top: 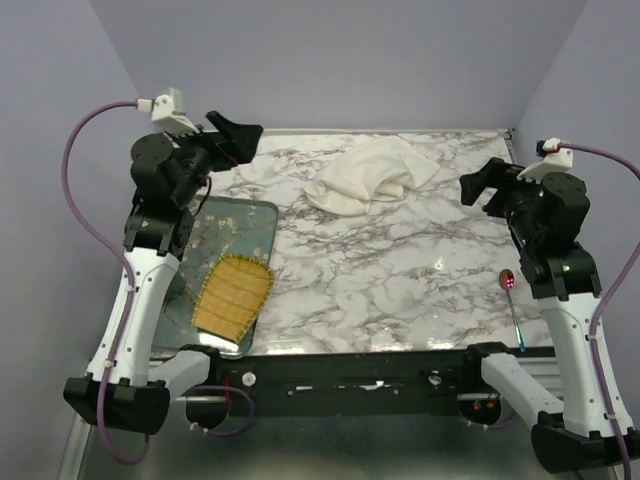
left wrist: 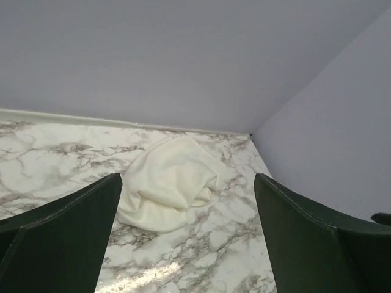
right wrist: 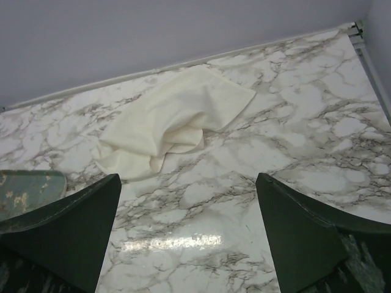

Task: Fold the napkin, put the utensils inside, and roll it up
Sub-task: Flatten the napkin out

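**Left hand (top: 237,135) and right hand (top: 483,185) spread wide, nothing held**

From above, you have both hands raised off the worktop (top: 400,270), one at each side, jaws fully apart and empty. The napkin (top: 370,175) lies crumpled in a heap near the far edge, between them. The spoon (top: 513,300) lies at the near right edge, just beside the right arm and well apart from the cloth. A yellow fringed mat (top: 235,292) rests on a green tray (top: 245,225) at the left. By my reading you are at the first step, with the fold not yet begun. Your next move is to flatten the heap, so look for a free corner to pinch.

Through the left wrist camera, the dark fingers (left wrist: 61,238) frame the napkin ahead. It sits on white marble with grey veins, and two plain lavender walls (left wrist: 183,61) meet in a corner behind it.

Through the right wrist camera, one flat corner of the cloth points toward the far right. That is probably your easiest grab. Glare shows the worktop is glossy, so expect the cloth to slide.
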`<action>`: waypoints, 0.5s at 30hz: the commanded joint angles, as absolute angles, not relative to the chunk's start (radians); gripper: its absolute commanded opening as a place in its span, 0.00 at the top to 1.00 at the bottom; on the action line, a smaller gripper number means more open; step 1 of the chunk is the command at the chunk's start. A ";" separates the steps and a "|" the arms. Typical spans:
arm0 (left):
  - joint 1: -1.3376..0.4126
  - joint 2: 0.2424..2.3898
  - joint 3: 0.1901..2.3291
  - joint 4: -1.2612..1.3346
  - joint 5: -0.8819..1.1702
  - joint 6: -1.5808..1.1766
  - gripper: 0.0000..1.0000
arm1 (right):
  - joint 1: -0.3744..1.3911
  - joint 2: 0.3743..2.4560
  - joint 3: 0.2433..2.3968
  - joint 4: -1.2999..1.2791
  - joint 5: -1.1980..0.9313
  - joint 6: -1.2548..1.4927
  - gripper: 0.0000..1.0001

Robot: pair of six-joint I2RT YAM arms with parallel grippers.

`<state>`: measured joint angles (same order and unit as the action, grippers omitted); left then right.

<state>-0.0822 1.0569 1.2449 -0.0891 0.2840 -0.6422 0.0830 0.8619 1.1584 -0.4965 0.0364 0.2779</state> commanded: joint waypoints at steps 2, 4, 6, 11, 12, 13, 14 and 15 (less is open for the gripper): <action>-0.404 1.236 1.422 -0.346 0.008 -0.419 0.04 | 0.078 1.037 1.193 -0.528 -0.047 0.330 0.00; -0.472 1.311 1.427 -0.362 -0.081 -0.407 0.05 | 0.078 1.131 1.213 -0.531 -0.084 0.347 0.00; -0.581 1.395 1.427 -0.365 -0.206 -0.352 0.06 | 0.078 1.187 1.223 -0.516 -0.132 0.351 0.00; -0.709 1.629 1.506 -0.390 -0.339 -0.299 0.05 | 0.074 1.427 1.261 -0.471 -0.179 0.363 0.00; -0.724 1.735 1.537 -0.400 -0.356 -0.285 0.05 | 0.069 1.460 1.276 -0.469 -0.179 0.367 0.00; -0.751 1.796 1.621 -0.414 -0.389 -0.269 0.04 | 0.066 1.494 1.288 -0.468 -0.195 0.371 0.00; -0.764 1.859 1.684 -0.486 -0.411 -0.267 0.04 | 0.064 1.531 1.322 -0.468 -0.202 0.371 0.00; -0.776 1.988 1.750 -0.523 -0.425 -0.261 0.04 | 0.061 1.584 1.333 -0.463 -0.206 0.371 0.00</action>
